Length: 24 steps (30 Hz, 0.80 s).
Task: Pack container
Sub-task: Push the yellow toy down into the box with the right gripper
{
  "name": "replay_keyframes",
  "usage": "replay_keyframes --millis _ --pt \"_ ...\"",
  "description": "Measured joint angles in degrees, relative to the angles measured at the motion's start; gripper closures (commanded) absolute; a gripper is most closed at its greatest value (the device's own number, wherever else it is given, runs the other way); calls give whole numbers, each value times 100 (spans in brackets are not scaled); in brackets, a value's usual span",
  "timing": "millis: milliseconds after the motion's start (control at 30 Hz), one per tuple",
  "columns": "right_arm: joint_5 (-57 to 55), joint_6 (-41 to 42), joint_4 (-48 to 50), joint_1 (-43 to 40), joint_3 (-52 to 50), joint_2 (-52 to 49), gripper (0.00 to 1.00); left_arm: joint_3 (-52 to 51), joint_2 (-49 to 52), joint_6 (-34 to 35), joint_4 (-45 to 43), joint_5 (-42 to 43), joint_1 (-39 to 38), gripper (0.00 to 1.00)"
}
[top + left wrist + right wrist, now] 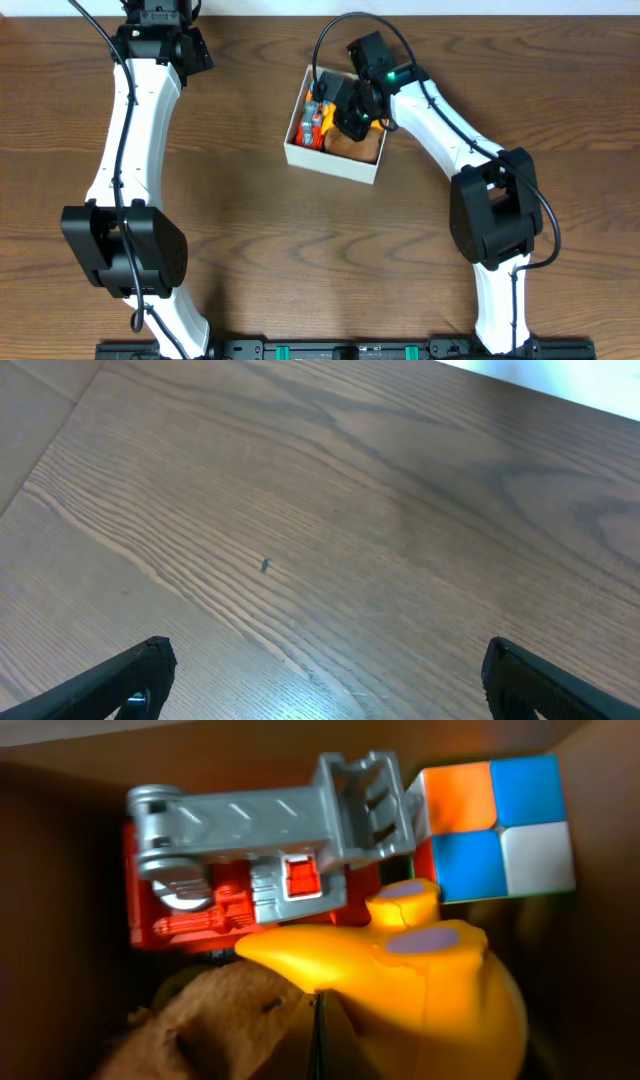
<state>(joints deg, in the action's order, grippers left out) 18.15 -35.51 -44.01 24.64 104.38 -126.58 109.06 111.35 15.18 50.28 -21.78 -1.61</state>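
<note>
We see the right hand clenched, down inside the container; we cannot tell if it pinches anything. This white box stands on the counter, right of the middle and a little turned. Nearest under the hand lies a brown furry toy, touching a yellow toy. Behind them a red and grey truck lies across, and a colour cube sits just beside it at the far wall. The left hand is released, fingers wide apart above the counter, well apart from the box.
</note>
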Motion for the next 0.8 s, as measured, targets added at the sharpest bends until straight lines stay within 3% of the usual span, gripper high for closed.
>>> replay_keyframes --millis 800 --pt "-610 44 61 101 26 11 99 0 0 0 0 0 0 2"
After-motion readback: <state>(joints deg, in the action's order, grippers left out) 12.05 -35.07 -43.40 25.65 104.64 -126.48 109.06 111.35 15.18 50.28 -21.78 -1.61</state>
